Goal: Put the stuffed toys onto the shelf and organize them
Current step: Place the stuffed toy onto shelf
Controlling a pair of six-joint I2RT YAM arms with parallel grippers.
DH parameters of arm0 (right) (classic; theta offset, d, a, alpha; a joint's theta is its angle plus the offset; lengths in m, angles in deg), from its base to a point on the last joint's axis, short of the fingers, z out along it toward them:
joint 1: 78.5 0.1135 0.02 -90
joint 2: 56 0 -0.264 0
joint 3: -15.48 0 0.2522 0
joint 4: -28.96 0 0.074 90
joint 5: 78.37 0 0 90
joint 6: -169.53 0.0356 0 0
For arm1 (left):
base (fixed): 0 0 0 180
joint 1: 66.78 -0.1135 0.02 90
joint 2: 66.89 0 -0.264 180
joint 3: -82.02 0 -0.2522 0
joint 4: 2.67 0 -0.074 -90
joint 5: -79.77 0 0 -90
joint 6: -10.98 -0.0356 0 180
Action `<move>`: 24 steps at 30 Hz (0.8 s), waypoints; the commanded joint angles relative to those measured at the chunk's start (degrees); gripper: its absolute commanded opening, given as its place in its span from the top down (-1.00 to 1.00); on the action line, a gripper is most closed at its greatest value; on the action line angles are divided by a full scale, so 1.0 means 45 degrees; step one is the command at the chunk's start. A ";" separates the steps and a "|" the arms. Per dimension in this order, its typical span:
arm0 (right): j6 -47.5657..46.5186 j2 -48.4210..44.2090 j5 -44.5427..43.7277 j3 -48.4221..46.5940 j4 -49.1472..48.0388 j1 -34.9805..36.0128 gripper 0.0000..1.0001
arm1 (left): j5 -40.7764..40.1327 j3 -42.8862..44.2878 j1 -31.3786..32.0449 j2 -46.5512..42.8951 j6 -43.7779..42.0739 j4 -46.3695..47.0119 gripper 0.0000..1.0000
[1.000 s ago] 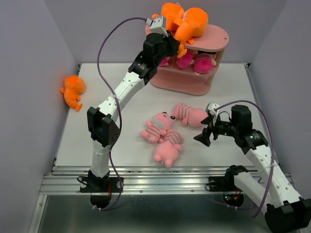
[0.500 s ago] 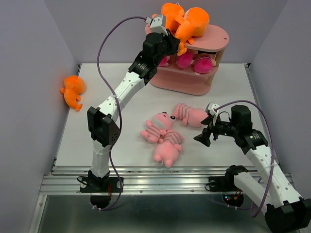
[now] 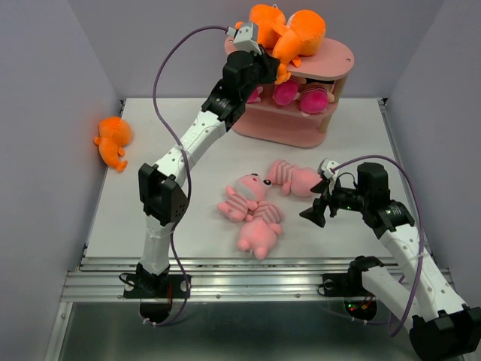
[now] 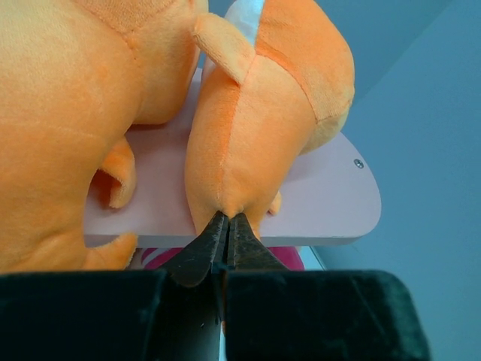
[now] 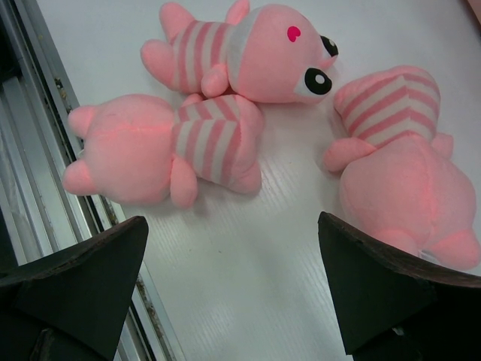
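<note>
On the pink shelf's [image 3: 334, 59] top tier lie two orange stuffed toys [image 3: 301, 34] [image 3: 264, 19]. My left gripper [image 3: 272, 66] reaches up to the tier's front edge. In the left wrist view the left gripper [image 4: 227, 218] is shut, nipping the lower seam of the right-hand orange toy [image 4: 255, 128] above the pink board [image 4: 331, 203]. A third orange toy [image 3: 114, 139] lies far left on the table. Three pink striped pigs [image 3: 244, 197] [image 3: 259, 229] [image 3: 294, 178] lie mid-table. My right gripper [image 3: 319, 207] hovers open beside them, and the right wrist view shows bare table between the right gripper's [image 5: 233, 248] jaws.
Magenta-striped dolls [image 3: 285, 92] [image 3: 316, 98] fill the shelf's middle tier. Grey walls close in the white table [image 3: 188, 226] on three sides, and a metal rail [image 3: 248, 272] runs along the near edge. In the right wrist view the pigs [image 5: 248, 53] [image 5: 165, 154] [image 5: 398, 165] lie just beyond the fingers.
The left jaws have closed on the orange toy's seam, and that toy has shifted slightly on the top tier. The right arm has not moved.
</note>
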 commanded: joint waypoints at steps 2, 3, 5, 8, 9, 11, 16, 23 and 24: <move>-0.0157 -0.0018 0.0168 -0.0079 -0.0089 -0.0002 -1.00 | -0.0025 0.0707 0.0015 -0.0195 -0.0265 0.0998 0.96; -0.0157 0.0021 0.0168 -0.0079 -0.0070 -0.0002 -1.00 | -0.0045 0.0707 0.0015 -0.0195 -0.0246 0.1037 0.98; -0.0157 0.0002 0.0168 -0.0079 -0.0070 -0.0002 -1.00 | -0.0123 0.0629 -0.0005 -0.0234 -0.0304 0.1154 1.00; -0.0157 0.0021 0.0168 -0.0079 -0.0070 -0.0002 -1.00 | -0.0338 0.0356 -0.0005 -0.0371 -0.0343 0.1447 1.00; -0.0176 0.0021 0.0168 -0.0079 -0.0070 -0.0002 -1.00 | -0.0396 0.0239 -0.0005 -0.0410 -0.0363 0.1525 1.00; -0.0176 0.0021 0.0168 -0.0079 -0.0070 -0.0002 -1.00 | -0.0475 0.0218 -0.0005 -0.0430 -0.0402 0.1643 1.00; -0.0176 0.0021 0.0168 -0.0079 -0.0070 -0.0002 -1.00 | -0.0767 0.0044 -0.0005 -0.0507 -0.0616 0.1740 1.00; -0.0176 0.0060 0.0168 -0.0079 -0.0050 -0.0002 -1.00 | -0.1353 -0.0640 0.0015 -0.0898 -0.0714 0.2385 1.00; -0.0176 0.0079 0.0168 -0.0079 -0.0050 -0.0002 -1.00 | -0.1373 -0.0679 0.0015 -0.0918 -0.0714 0.2424 1.00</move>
